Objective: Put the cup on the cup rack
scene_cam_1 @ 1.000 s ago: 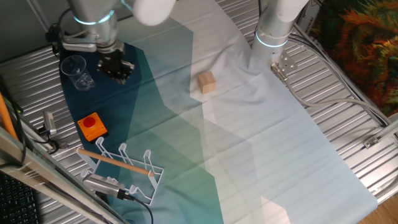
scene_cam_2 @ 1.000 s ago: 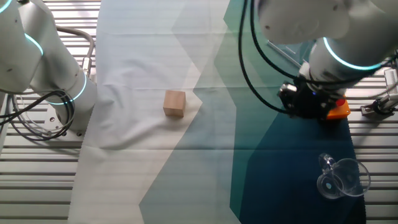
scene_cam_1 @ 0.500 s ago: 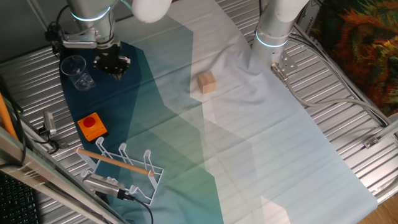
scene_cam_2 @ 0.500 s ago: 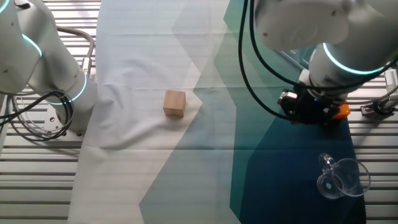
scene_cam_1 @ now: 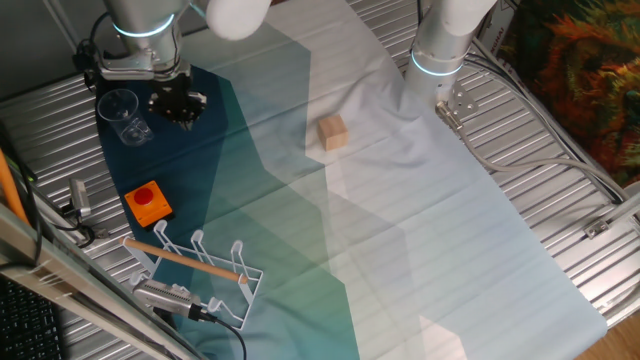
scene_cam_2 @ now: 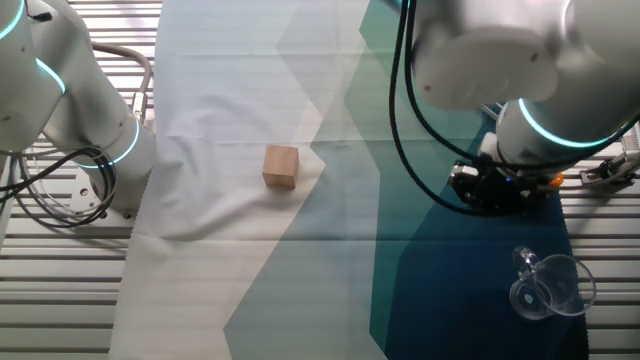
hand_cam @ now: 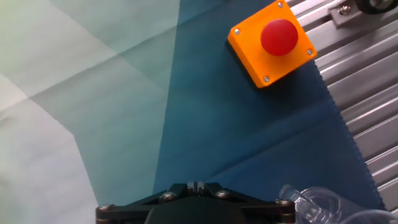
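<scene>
The clear plastic cup [scene_cam_1: 122, 112] lies on the dark blue cloth at the back left; it also shows in the other fixed view [scene_cam_2: 545, 283] and at the bottom right of the hand view [hand_cam: 317, 205]. My gripper [scene_cam_1: 180, 105] hovers just right of it, a short gap away, low over the cloth; the other fixed view shows the gripper [scene_cam_2: 500, 190] above the cup. In the hand view only the gripper's [hand_cam: 196, 185] base shows, with the jaws together at the centre and nothing between them. The white wire cup rack [scene_cam_1: 195, 265] with its wooden rod stands at the front left.
An orange block with a red button [scene_cam_1: 148, 202] sits between cup and rack, also in the hand view [hand_cam: 272, 42]. A tan wooden cube [scene_cam_1: 333, 132] lies mid-table. A second arm's base [scene_cam_1: 440, 60] stands at the back. Ribbed metal borders the cloth.
My gripper has shifted a little toward the back left, closer to the cup. In the other fixed view it now covers most of the orange block. The cup has not moved.
</scene>
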Robot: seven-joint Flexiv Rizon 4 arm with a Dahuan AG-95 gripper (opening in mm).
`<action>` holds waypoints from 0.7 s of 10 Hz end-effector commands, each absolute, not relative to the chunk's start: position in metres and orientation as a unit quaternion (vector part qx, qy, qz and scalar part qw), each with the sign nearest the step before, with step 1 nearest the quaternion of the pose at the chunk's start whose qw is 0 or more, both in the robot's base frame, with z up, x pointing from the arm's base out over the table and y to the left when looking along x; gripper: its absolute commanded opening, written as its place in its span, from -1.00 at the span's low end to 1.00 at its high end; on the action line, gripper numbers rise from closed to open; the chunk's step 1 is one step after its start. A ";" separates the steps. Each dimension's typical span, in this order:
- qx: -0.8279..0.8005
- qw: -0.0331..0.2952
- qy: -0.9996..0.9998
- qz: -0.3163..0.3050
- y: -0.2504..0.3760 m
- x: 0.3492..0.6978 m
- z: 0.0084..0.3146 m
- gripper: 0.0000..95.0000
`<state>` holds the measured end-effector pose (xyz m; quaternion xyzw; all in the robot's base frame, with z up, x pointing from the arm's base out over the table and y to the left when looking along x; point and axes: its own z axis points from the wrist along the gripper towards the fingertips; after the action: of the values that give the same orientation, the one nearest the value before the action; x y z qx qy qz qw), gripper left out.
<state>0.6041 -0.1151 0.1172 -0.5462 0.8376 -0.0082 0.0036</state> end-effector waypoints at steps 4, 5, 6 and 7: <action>-0.579 0.001 0.815 -0.016 -0.130 0.607 0.111 -1.00; -0.581 0.001 0.814 -0.016 -0.132 0.607 0.111 -1.00; -0.583 0.001 0.812 -0.015 -0.135 0.607 0.112 -1.00; -0.587 -0.003 0.809 -0.018 -0.137 0.608 0.113 -1.00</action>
<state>0.6067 -0.1369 0.1131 -0.5877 0.8089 -0.0162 -0.0031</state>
